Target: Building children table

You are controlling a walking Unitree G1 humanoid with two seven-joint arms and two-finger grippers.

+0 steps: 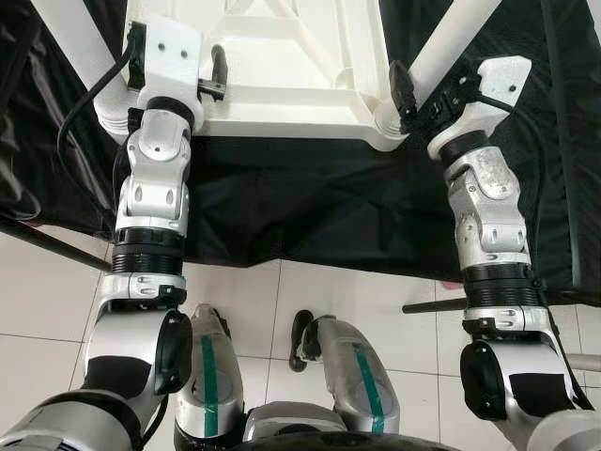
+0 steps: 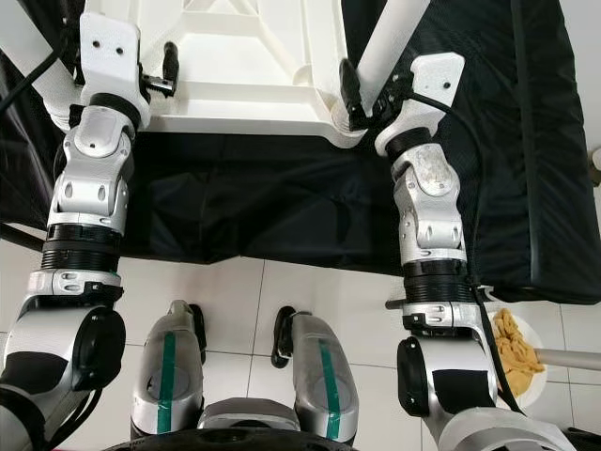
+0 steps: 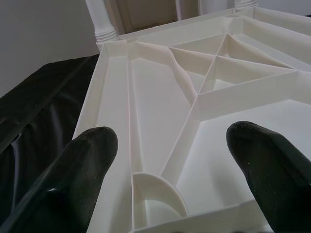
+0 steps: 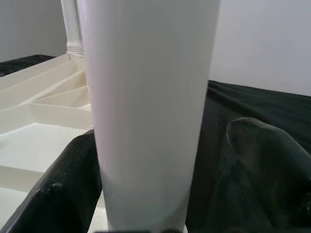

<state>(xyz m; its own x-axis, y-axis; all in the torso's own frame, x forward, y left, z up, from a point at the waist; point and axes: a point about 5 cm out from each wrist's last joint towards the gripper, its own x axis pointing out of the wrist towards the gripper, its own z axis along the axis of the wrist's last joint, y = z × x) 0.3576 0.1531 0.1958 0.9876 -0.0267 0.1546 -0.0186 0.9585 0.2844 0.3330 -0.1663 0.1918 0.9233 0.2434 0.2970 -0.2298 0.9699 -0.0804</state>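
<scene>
A white plastic table lies upside down on a black cloth, its ribbed underside facing up and its legs pointing up. My left gripper is open at the table's near left corner. Its fingers are spread wide over the near rim, with nothing between them. My right gripper is at the near right corner, open around the white leg. One finger lies against the leg, the other stands a little apart. A second leg rises beside my left arm.
The black cloth covers a low surface and hangs over its front edge. Below it are white floor tiles and my own legs. A white plate of yellowish stuff sits on the floor at the right. Dark rods jut out low on both sides.
</scene>
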